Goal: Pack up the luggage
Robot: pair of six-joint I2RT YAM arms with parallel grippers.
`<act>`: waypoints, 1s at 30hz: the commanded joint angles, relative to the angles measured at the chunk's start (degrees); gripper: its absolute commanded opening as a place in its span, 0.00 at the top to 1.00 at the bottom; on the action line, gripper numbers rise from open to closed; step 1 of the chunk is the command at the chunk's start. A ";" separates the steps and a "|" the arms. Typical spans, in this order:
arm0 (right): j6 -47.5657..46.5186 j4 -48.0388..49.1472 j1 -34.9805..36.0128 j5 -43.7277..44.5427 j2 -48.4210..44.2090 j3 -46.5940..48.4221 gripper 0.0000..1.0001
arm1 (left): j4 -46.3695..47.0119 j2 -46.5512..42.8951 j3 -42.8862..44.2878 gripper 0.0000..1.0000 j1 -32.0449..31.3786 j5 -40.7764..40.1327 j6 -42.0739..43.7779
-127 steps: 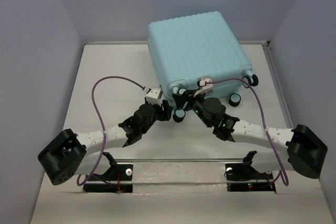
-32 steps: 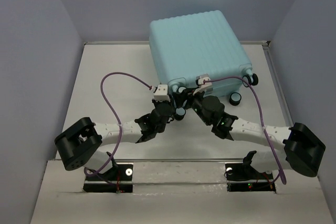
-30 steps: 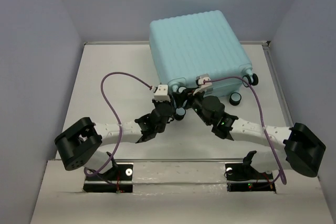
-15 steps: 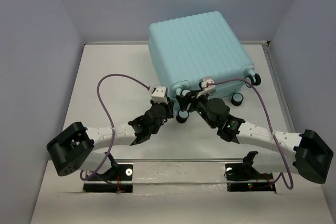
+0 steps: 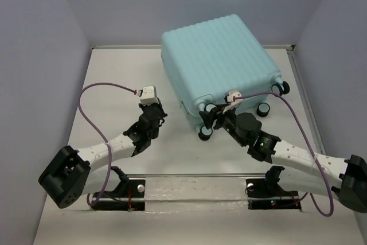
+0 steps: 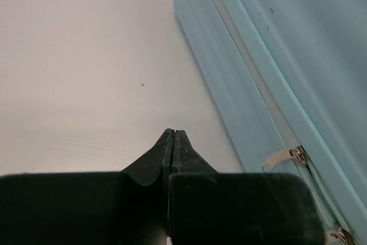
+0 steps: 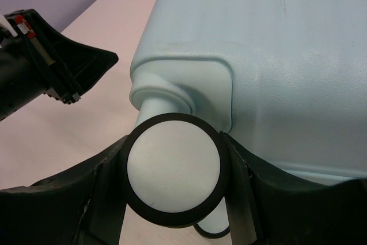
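The luggage (image 5: 218, 61) is a pale aqua ribbed hard-shell suitcase, closed, lying at the back middle of the table. My right gripper (image 5: 213, 117) is at its near-left corner. In the right wrist view the right gripper (image 7: 174, 170) is shut on a black-rimmed white caster wheel (image 7: 174, 167), one finger on each side. My left gripper (image 5: 159, 110) hovers over the table left of the suitcase, apart from it. The left gripper (image 6: 174, 132) is shut on nothing. The luggage (image 6: 287, 55) side and a metal zipper pull (image 6: 281, 156) lie to its right.
A second caster (image 5: 205, 134) sits just below the held one, and two more casters (image 5: 264, 109) (image 5: 282, 88) sit at the suitcase's near-right corner. The white table (image 5: 114, 84) is walled in by grey panels on the left, back and right. A purple cable (image 5: 86, 107) loops off the left wrist.
My left gripper has pulled back to the left, away from the suitcase corner, and its fingers have shut. The right arm has shifted with the wheel, and the suitcase has turned and slid slightly nearer.
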 commanded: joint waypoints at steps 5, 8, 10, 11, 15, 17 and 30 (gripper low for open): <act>0.37 4.03 1.47 -2.29 -4.37 1.63 0.93 | 2.06 -3.63 -2.14 0.94 1.12 12.95 -0.68; 0.19 3.94 1.47 -2.30 -4.02 1.89 0.93 | 2.68 -6.26 -5.05 0.94 1.03 24.98 -0.85; -0.07 3.77 1.47 -1.95 -3.84 2.07 0.93 | 3.12 -7.32 -5.85 0.91 0.77 29.67 -1.12; -0.16 3.59 1.47 -1.51 -3.75 2.07 0.93 | 3.12 -7.85 -5.94 0.84 0.77 31.26 -0.95; -0.07 3.07 1.47 -1.07 -4.28 2.33 0.93 | 3.38 -7.68 -5.41 0.51 0.77 38.20 0.46; -0.25 2.36 1.47 -0.89 -4.54 2.34 0.93 | 3.64 -6.54 -4.80 0.48 0.77 41.46 1.07; -0.95 -4.67 1.47 1.13 -12.01 0.40 0.93 | 7.60 6.20 3.54 0.49 0.77 49.28 5.38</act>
